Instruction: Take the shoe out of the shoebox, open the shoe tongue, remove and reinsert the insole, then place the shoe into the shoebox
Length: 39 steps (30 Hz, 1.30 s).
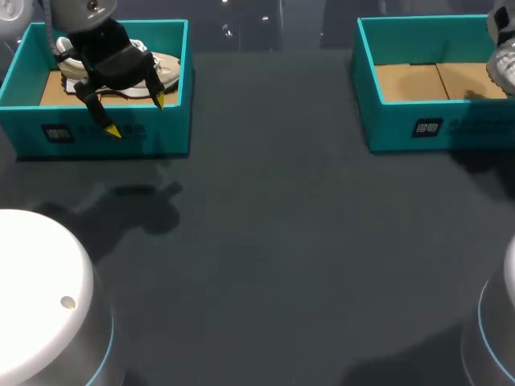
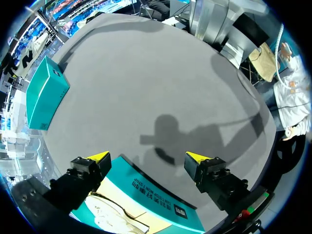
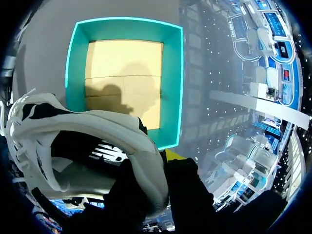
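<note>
Left end effector (image 1: 136, 115) hiding boxed shoe (image 1: 169, 69), held shoe (image 1: 504, 66) cut off

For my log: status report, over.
Left gripper open above left teal shoebox, white shoe inside. Right gripper shut on second white shoe, over empty right teal shoebox. Box mouth unobstructed.

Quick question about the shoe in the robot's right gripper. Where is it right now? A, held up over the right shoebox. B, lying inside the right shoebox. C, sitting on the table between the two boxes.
A: in the right wrist view the white shoe is gripped by the right gripper and hangs above the right shoebox, with only cardboard floor showing inside the box.
</note>
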### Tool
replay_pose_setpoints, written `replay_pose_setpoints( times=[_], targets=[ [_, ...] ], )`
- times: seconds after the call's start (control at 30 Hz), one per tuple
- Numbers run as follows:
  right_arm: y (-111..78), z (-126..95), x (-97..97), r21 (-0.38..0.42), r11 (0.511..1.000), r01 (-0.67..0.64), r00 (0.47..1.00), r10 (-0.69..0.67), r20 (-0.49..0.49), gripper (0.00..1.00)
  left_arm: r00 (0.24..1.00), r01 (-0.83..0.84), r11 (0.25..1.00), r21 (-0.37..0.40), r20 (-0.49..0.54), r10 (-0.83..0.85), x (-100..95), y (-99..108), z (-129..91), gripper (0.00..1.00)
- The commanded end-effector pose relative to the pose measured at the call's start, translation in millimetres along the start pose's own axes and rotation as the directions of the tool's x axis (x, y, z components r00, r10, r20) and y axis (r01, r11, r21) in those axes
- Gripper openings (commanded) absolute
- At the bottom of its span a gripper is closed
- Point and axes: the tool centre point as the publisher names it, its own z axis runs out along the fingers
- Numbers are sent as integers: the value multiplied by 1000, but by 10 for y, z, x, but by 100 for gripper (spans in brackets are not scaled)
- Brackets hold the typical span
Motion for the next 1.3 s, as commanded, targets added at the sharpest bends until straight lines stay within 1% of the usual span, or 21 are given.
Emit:
replay_pose_setpoints(
  times=[0.03,0.43,0.5,0.57,0.6,0.67,0.73,0.77,0.8,0.83,1.27,1.3],
  targets=[
    [-265,-9,217,52,876,-479,876,481,-44,0,1000,-1,1000,-2,-1,1,3,1,-4,100],
    [-265,-9,217,52,876,-479,876,481,-44,0,1000,-1,1000,-2,-1,1,3,1,-4,100],
    [-287,-7,184,99,821,-562,823,567,-34,0,1000,-1,1000,-2,-1,1,3,1,-4,100],
    [-357,9,186,154,739,-655,744,667,-33,0,1000,-1,1000,-2,-1,1,3,1,-4,100],
    [-380,10,197,154,707,-691,713,701,-21,0,1000,-1,1000,-2,-1,1,3,1,-4,100],
    [-418,9,232,189,642,-743,654,757,1,0,1000,-1,1000,-2,-1,1,3,1,-4,100],
    [-469,11,282,171,586,-792,598,801,28,0,1000,-1,1000,-2,-1,1,3,1,-4,100],
    [-489,6,306,167,573,-802,586,809,43,0,1000,-1,1000,-2,-1,1,3,1,-4,100],
    [-520,2,340,150,545,-825,557,828,60,0,1000,-1,1000,-2,-1,1,3,1,-4,100],
    [-561,-9,369,103,534,-839,540,841,41,0,1000,-1,1000,-2,-1,1,3,1,-4,100],
    [-561,-9,369,103,534,-839,540,841,41,0,1000,-1,1000,-2,-1,1,3,1,-4,100],
    [-556,-4,388,102,490,-866,496,867,49,0,1000,-1,1000,-2,-1,1,3,1,-4,100]
  ],
)
